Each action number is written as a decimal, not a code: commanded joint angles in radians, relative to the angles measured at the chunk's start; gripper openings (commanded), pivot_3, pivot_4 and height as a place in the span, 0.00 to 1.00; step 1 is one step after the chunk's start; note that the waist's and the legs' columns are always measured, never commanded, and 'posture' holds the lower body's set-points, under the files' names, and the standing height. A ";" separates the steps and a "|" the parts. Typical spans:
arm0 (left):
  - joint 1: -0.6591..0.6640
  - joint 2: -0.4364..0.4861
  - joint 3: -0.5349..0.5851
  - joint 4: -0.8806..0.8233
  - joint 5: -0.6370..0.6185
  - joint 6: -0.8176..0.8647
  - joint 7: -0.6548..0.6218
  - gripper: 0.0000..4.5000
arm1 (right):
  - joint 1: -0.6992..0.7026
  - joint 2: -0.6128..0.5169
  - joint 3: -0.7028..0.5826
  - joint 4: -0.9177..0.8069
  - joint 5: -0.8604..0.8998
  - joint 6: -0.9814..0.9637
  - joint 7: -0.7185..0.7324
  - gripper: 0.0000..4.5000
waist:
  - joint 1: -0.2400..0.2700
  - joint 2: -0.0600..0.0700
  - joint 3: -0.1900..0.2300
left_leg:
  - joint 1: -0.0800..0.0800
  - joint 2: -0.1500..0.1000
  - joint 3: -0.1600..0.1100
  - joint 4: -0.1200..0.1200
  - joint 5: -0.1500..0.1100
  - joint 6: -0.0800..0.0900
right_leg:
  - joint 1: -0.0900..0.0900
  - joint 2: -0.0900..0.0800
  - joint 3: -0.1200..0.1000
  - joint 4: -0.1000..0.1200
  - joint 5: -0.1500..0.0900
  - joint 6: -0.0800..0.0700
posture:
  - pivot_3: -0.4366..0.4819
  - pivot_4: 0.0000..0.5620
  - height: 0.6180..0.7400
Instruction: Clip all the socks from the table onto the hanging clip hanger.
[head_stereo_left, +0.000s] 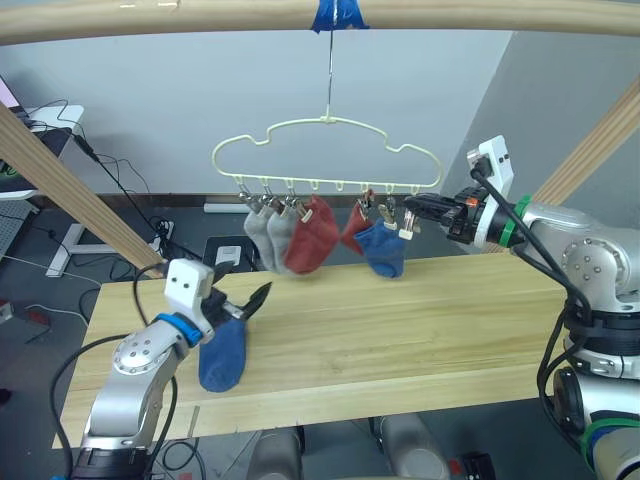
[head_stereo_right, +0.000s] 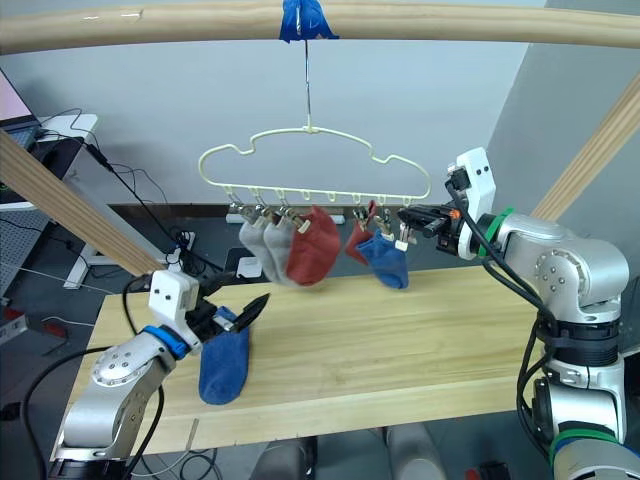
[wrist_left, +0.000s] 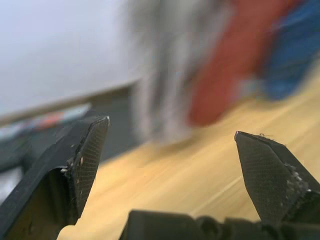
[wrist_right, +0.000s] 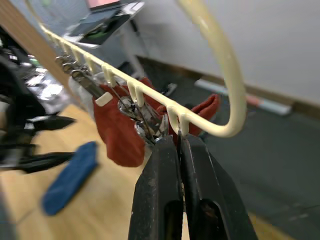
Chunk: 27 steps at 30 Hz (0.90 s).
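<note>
Both eye views look forward and down from the robot's head, taking in the same scene from slightly offset positions: the tabletop (head_stereo_left: 400, 330), the clip hanger (head_stereo_left: 327, 155) hanging above its far edge, and both arms.

The left wrist view sits low and close over the tabletop, looking along the parted fingers of the left gripper (wrist_left: 170, 160) toward the socks hung on the clip hanger.

The right wrist view sits right against the clip hanger's end, looking along the right gripper (wrist_right: 179, 142) and back down its row of clips, with the tabletop beyond.
</note>
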 joint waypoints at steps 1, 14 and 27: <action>0.007 0.017 0.045 0.047 0.036 0.002 0.038 1.00 | -0.052 0.031 -0.074 -0.019 0.075 0.061 -0.042 0.00 | 0.001 0.000 0.000 | -0.001 0.000 0.000 0.000 0.000 0.000 | -0.002 0.000 0.000 0.000 0.000 0.000 | 0.35 0.43 1.00; -0.018 0.076 -0.060 0.332 0.088 -0.033 -0.146 1.00 | -0.093 0.056 -0.130 -0.043 0.139 0.156 -0.116 0.00 | -0.006 0.000 0.000 | -0.004 0.000 0.003 -0.001 0.000 0.000 | -0.007 0.000 0.001 0.002 0.001 -0.001 | 0.32 0.42 1.00; -0.023 0.101 -0.134 0.458 0.206 -0.233 -0.164 0.45 | -0.089 0.046 -0.112 -0.042 0.140 0.138 -0.133 0.00 | -0.026 0.001 0.000 | -0.001 0.001 0.006 -0.001 0.001 0.001 | -0.007 0.000 0.003 0.005 0.001 0.001 | 0.32 0.42 1.00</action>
